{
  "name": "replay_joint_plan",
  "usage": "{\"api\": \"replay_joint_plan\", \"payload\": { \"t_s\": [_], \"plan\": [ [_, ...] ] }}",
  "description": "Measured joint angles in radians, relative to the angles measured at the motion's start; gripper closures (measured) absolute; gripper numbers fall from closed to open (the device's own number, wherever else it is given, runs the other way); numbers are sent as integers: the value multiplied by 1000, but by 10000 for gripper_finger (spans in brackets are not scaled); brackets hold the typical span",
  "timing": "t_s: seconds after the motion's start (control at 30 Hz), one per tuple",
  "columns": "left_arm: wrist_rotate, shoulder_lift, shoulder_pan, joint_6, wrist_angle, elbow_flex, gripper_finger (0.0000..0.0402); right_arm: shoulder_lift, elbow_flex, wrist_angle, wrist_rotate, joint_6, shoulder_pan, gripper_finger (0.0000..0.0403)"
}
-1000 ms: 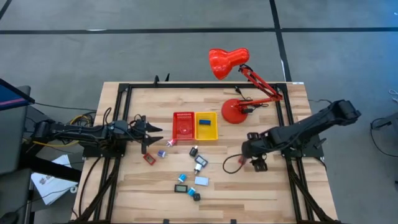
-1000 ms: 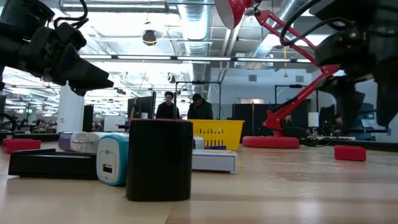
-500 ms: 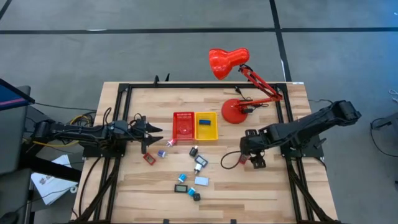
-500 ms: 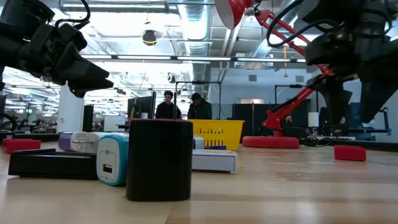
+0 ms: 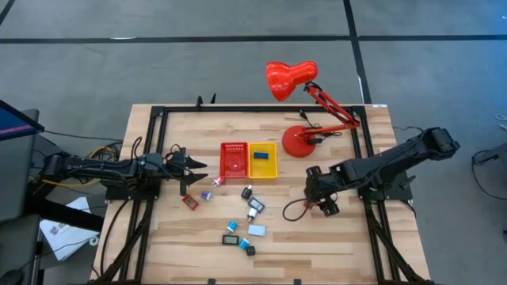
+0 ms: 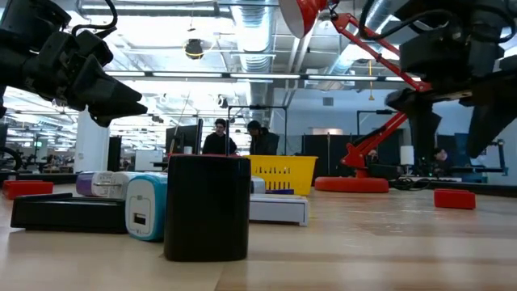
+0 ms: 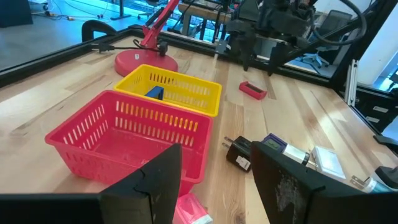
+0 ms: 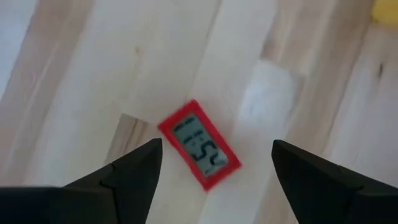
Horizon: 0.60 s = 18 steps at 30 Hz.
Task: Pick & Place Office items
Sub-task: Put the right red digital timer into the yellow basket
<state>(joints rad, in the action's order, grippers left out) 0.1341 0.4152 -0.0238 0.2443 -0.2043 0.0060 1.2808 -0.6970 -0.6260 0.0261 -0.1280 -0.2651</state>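
A small red clock (image 8: 199, 152) lies flat on the table, display up; it also shows in the high view (image 5: 308, 205) and the low view (image 6: 455, 198). My right gripper (image 8: 216, 149) hangs open above it, pointing down, one finger on either side, touching nothing; it shows in the high view (image 5: 315, 196) and the low view (image 6: 452, 121). Several tiny office items (image 5: 242, 218) lie loose on the table's middle and near part. My left gripper (image 5: 200, 171) waits open and empty left of the red bin (image 5: 233, 160).
A yellow bin (image 5: 263, 159) with a blue piece inside stands against the red bin's right side. A red desk lamp (image 5: 301, 141) stands at the far right. In the low view a black block (image 6: 208, 206) and a light blue piece (image 6: 147, 206) stand near the camera.
My right gripper has moved a little toward the table's left edge and now hangs over the red clock. The clock has stayed where it was. My left arm has kept still.
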Motion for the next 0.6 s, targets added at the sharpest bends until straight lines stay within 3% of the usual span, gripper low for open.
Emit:
{"api": "replay_joint_plan", "payload": {
  "t_s": [0.33,0.6],
  "plan": [
    [0,0,0,0,0,0,215,9,12,-15,-83,-137,51,107],
    [0,0,0,0,0,0,215,163,10,14,-123,-230,47,107]
  ]
}}
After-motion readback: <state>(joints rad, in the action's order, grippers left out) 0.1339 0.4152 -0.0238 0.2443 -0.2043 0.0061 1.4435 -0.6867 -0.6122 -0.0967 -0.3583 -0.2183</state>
